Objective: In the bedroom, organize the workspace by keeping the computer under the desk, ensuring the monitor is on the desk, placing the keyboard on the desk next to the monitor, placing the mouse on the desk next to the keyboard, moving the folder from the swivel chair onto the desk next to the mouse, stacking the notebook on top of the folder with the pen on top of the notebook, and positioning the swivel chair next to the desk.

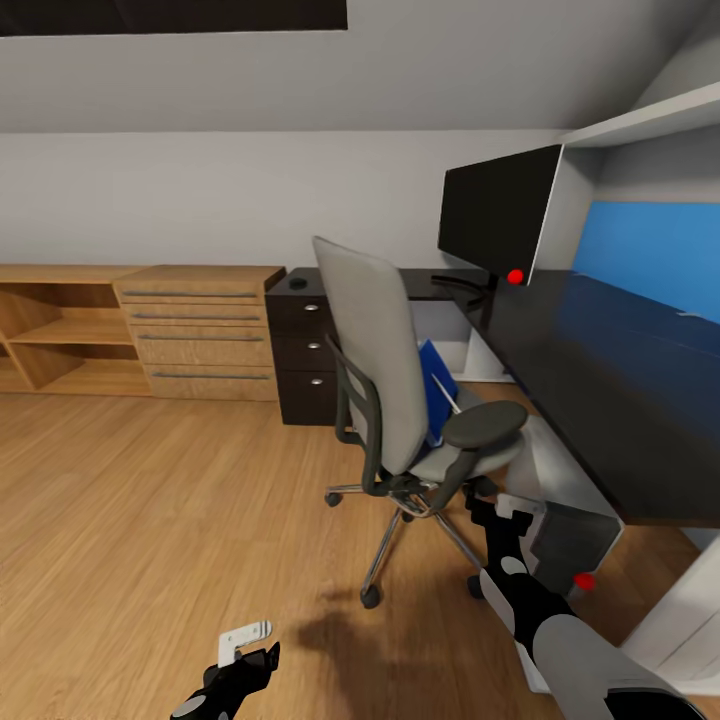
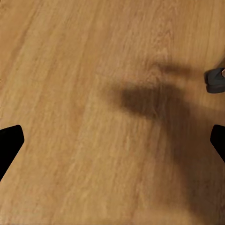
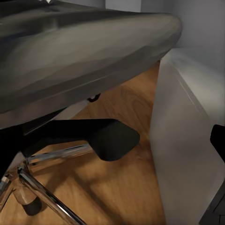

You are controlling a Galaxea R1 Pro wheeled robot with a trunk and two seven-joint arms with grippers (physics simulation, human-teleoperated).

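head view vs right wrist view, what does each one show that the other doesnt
Head view alone: the monitor standing on the desk, the blue folder leaning on the swivel chair seat, a wooden dresser, and the left gripper low over the floor.

Right wrist view alone: a close look at the underside of the chair's seat and a white panel beside it.

Both: the swivel chair's chrome base and the wooden floor.

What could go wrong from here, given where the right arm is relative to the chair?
1. The right gripper sits low beside the chair, near its armrest; a nudge could roll the chair on its castors.
2. The folder leans upright on the seat, so a jolt might tip it to the floor.
3. Reaching it between armrest and desk looks tight; the arm may collide.
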